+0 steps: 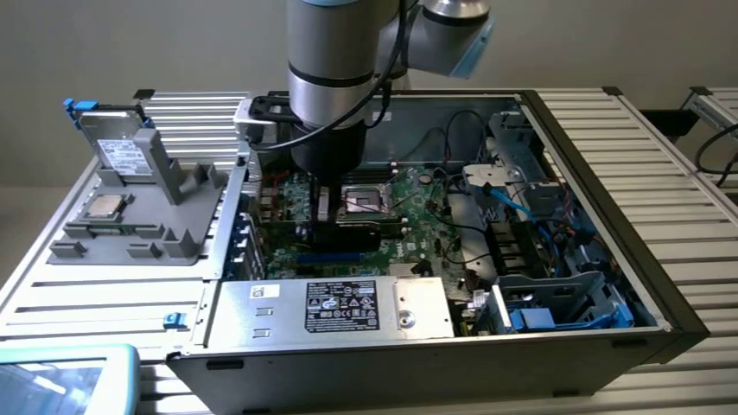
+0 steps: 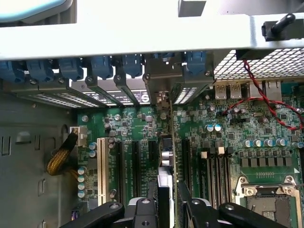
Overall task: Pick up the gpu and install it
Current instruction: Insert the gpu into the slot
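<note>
The gpu (image 2: 167, 142) stands on edge over the green motherboard (image 2: 133, 123), lined up with an expansion slot. Its silver bracket end (image 2: 161, 83) reaches the case's rear slot openings. My gripper (image 2: 173, 197) is shut on the card's upper edge, one finger on each face. In the exterior view, my gripper (image 1: 328, 214) is lowered straight down into the open computer case (image 1: 600, 199), with the dark gpu (image 1: 363, 232) at its tip beside the CPU socket (image 1: 366, 201). How deep the card sits in the slot I cannot tell.
A grey parts holder (image 1: 138, 225) at the exterior view's left carries a silver drive with blue tabs (image 1: 116, 147) and a round-cornered chip (image 1: 106, 206). The labelled power supply (image 1: 346, 307) lies along the case's near side. Cables (image 1: 496, 194) and a blue drive cage (image 1: 565, 303) crowd the right. Blue slot clips (image 2: 102, 64) line the rear wall.
</note>
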Available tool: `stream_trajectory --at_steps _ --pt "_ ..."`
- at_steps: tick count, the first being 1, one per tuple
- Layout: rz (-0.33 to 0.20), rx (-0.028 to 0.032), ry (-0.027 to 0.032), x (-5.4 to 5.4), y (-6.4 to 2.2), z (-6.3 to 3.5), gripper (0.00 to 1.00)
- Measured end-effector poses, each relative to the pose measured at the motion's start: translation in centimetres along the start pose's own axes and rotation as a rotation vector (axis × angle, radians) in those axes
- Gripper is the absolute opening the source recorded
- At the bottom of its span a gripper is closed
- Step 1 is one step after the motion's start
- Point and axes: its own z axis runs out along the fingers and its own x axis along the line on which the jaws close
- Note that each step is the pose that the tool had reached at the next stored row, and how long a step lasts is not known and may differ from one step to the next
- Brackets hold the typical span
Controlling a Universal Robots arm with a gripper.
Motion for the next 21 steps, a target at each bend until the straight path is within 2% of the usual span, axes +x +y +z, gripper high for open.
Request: stream_trajectory --at_steps 4,11,15,21 --pt "0.023 -0.0006 -0.0018 0.00 -0.07 -0.01 0.27" --pt "0.033 -0.0008 -0.0028 0.16 -0.20 0.00 0.27" --pt "0.069 -0.0018 -0.0056 0.18 -0.18 0.04 0.27" --pt "0.075 -0.0015 -0.0059 0.21 0.30 0.26 0.27"
